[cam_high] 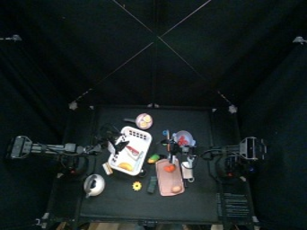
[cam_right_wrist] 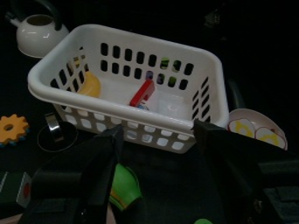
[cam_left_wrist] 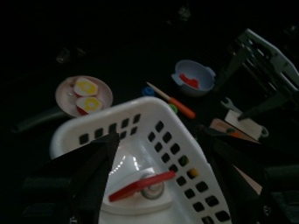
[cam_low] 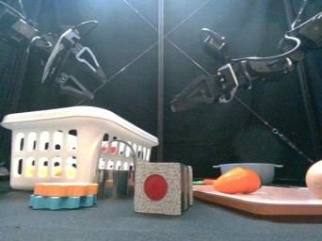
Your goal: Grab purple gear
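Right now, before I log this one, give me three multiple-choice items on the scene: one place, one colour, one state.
1. Where is the orange gear? A in the basket; B on the table outside the basket; C in a gripper.
2. What colour is the basket? A white; B blue; C red.
3. How do the left gripper jaws stand? A shut on a gear; B shut, empty; C open.
Answers: B, the gear lies on the table beside the basket's wall; A, its slotted walls are white; C, the jaws stand wide apart with nothing between them.
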`<state>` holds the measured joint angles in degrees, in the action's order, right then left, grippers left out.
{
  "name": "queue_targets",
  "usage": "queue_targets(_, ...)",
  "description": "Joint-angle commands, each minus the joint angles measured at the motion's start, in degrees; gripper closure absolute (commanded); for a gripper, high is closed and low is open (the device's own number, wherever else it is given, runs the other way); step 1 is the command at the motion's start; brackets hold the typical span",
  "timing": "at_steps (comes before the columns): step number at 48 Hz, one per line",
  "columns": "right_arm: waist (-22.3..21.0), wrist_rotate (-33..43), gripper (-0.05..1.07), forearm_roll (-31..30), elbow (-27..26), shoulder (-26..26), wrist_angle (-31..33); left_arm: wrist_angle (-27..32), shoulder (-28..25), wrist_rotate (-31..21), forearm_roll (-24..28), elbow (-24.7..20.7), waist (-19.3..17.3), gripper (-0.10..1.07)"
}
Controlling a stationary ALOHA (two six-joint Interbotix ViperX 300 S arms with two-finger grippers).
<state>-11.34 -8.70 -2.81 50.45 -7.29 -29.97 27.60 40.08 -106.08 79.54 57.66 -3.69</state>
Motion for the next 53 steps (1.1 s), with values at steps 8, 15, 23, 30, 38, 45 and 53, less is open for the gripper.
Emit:
queue_targets(8,-0.35,0.09,0.07,0.09,-2.64,0.62,1.58,5.36,1.85,15.12,-10.46,-3.34,-5.54,-0.04)
queue_targets(15,-0.35,0.09,0.07,0.35,-3.6,1.49,3.08,14.24,1.23,32.52,-25.05,-4.57,-6.77,-0.04)
queue_targets(23,-0.26,0.09,0.07,0.26,-4.75,2.9,4.31,22.59,1.58,50.89,-42.28,-4.39,-6.68,-0.04)
queue_targets(30,-0.35,0.09,0.07,0.09,-5.45,3.87,4.92,22.94,1.58,58.01,-47.55,-2.2,-6.94,-0.04)
queue_targets(38,-0.35,0.0,0.07,0.09,-6.42,5.19,5.45,21.18,1.58,59.06,-42.89,1.76,-7.38,-0.04)
queue_targets(45,-0.26,0.0,0.07,0.09,-6.94,5.54,6.86,12.92,1.58,58.8,-44.47,5.71,-7.38,-0.04)
queue_targets(53,-0.35,0.0,0.07,0.09,-7.03,5.54,7.21,5.45,1.23,58.71,-45.0,8.96,-8.88,-0.04)
